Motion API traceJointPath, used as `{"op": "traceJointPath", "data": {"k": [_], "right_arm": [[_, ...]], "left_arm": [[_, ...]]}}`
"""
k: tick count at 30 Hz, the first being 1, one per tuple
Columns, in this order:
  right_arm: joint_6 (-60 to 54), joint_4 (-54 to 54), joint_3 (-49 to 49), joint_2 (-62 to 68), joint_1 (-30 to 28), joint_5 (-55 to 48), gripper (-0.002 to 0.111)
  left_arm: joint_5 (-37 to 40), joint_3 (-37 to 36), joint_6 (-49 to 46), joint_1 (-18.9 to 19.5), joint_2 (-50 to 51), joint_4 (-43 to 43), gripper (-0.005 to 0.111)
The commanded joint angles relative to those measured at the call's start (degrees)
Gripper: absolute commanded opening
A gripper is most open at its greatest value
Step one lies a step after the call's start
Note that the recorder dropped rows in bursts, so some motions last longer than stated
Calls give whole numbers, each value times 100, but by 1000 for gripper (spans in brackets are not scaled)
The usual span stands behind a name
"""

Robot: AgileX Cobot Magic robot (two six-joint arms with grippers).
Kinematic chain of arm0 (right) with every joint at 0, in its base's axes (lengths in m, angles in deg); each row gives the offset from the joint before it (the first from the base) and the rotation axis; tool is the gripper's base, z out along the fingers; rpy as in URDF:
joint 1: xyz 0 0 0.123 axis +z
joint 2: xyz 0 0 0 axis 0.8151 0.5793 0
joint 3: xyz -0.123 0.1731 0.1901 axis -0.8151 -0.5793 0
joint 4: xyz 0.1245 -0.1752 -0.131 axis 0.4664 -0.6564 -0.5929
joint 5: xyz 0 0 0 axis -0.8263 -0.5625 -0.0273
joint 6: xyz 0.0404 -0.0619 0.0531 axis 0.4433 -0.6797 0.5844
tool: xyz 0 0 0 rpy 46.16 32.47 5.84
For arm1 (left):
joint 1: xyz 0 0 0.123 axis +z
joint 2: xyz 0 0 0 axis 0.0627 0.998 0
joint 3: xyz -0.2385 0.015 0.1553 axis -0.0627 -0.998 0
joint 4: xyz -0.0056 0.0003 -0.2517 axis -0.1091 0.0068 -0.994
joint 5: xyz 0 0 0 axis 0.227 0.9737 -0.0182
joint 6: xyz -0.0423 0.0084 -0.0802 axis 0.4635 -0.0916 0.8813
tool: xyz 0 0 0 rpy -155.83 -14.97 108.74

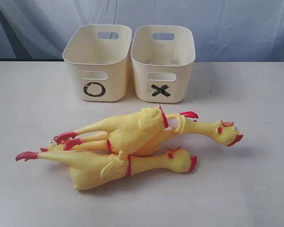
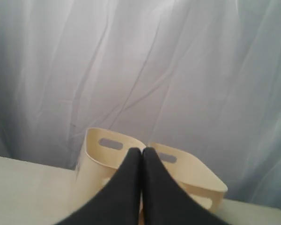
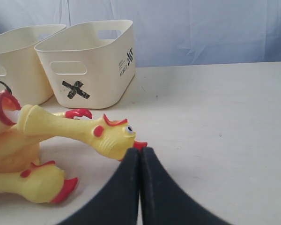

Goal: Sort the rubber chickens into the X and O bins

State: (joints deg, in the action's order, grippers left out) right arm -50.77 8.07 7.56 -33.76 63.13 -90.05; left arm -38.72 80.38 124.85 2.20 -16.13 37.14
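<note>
Three yellow rubber chickens lie piled mid-table: the top one (image 1: 128,126), one under it with its head (image 1: 226,131) to the left, and the front one (image 1: 132,165). Behind them stand the cream O bin (image 1: 111,80) and X bin (image 1: 179,79), side by side. Neither gripper shows in the exterior view. My right gripper (image 3: 140,151) is shut and holds nothing, its tips just short of a chicken's red beak (image 3: 139,145). My left gripper (image 2: 141,151) is shut and holds nothing, pointing at the two bins (image 2: 96,164), whose marks are hidden there.
A pale blue curtain (image 1: 227,23) hangs behind the bins. In the right wrist view the X bin (image 3: 103,70) and the O bin (image 3: 14,56) stand beyond the chickens, with bare table (image 3: 215,117) to one side.
</note>
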Motion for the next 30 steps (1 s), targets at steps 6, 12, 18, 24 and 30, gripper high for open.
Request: {"op": "traceJointPath", "data": {"k": [6,12,18,24,30], "right_arm": [[-17,8,-26,-29,22,48,-1],[-17,8,-26,-29,22,48,-1],[-17,8,-26,-29,22,48,-1],[-17,8,-26,-29,22,48,-1],[-17,8,-26,-29,22,48,-1]], "left_arm": [[-1102,699,1620,12,1843,2430,0],[-1621,1394,2040,12,2922,3459,1],[-1718,2097,2483,12,3605,4773,10],[-1794,2492,2508,12,4150,5107,17],[-2055,2675,2350,12,4529,5264,36]]}}
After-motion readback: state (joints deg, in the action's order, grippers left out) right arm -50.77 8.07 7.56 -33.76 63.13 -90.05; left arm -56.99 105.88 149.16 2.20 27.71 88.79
